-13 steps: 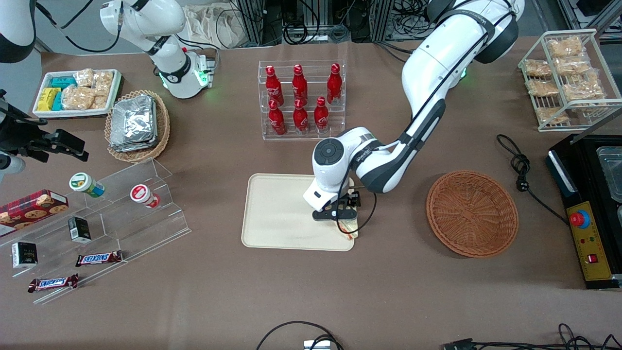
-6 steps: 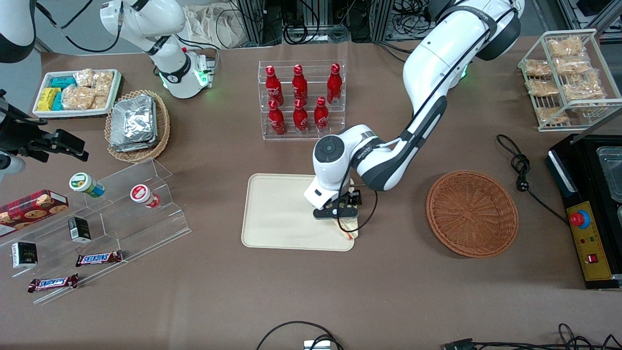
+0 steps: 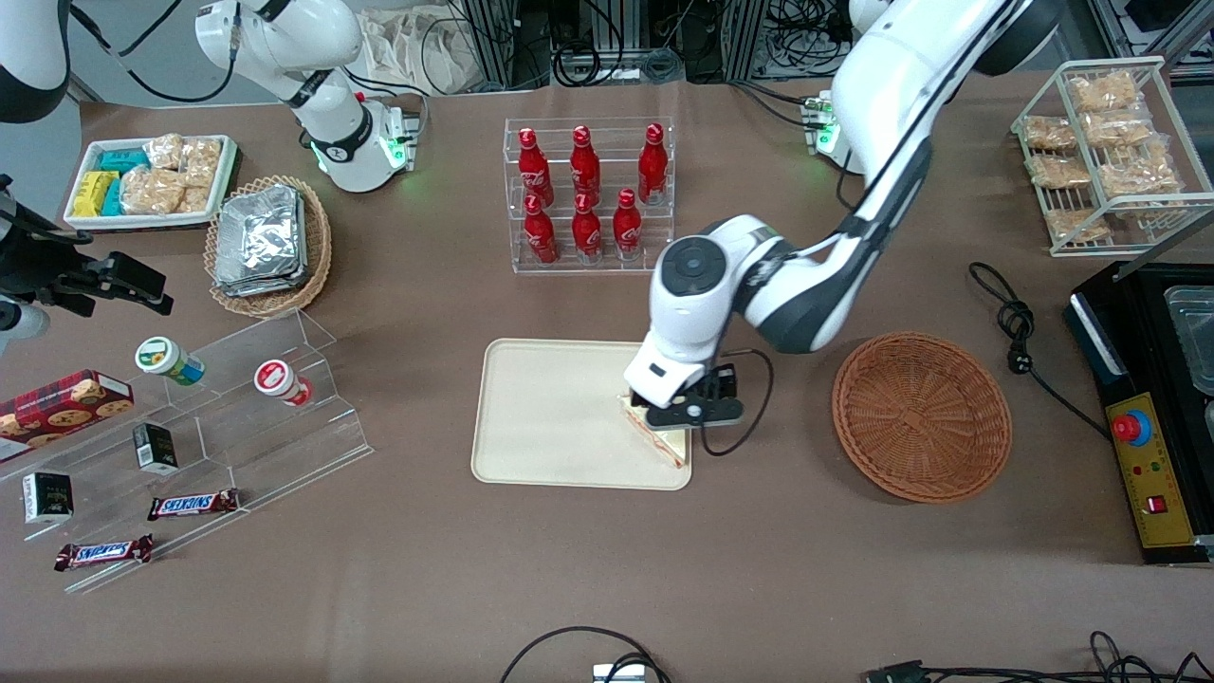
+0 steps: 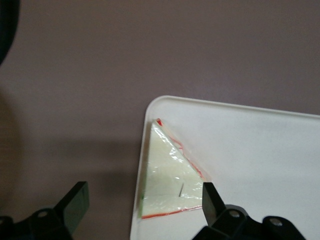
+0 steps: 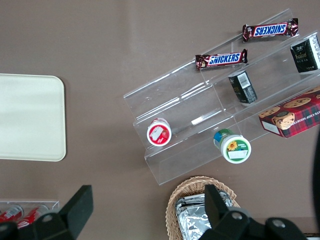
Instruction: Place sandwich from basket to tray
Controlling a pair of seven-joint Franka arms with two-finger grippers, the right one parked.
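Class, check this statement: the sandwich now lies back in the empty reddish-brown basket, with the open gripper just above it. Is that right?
Not quite. The sandwich lies on the tray, at the corner nearest the basket, not in the basket, which is empty. The gripper is open, but well above the sandwich. The left wrist view shows it best, and the front view confirms it.

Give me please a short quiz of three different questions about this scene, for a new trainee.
1. True or false: the triangular white-bread sandwich lies in the round reddish-brown wicker basket.
2. The left arm's black two-finger gripper is: A) shut on the sandwich, B) open above it, C) over the basket.
3. Fill in: the sandwich rests at a ____ of the cream rectangular tray.

Key: 1 false, it lies on the tray; 2 B; 3 corner.
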